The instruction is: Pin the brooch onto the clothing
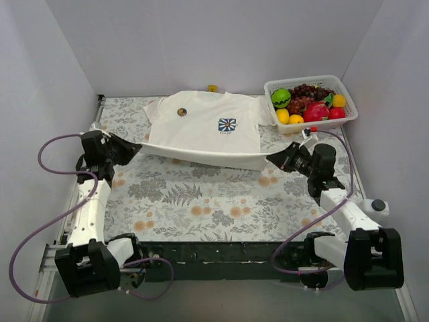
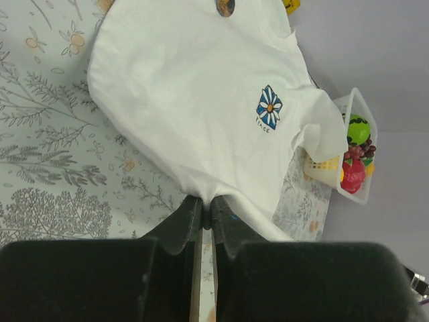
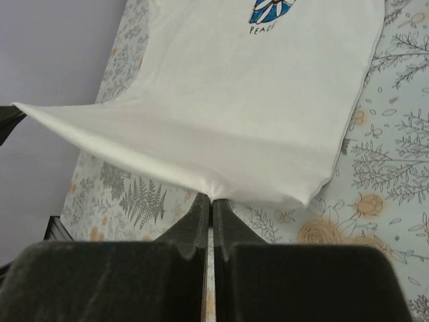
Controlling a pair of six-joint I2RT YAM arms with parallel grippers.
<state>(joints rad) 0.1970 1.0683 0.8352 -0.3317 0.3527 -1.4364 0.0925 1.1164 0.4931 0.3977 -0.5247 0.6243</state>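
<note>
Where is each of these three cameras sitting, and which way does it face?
Top: above and behind the arms, looking down over the table; shows both arms, left hand and right hand pinching the shirt hem.
Left wrist: on the left arm, facing across the shirt toward the basket; its shut fingers show.
Right wrist: on the right arm, facing over the lifted hem; its shut fingers show.
Shared: both wrist views show the daisy print.
</note>
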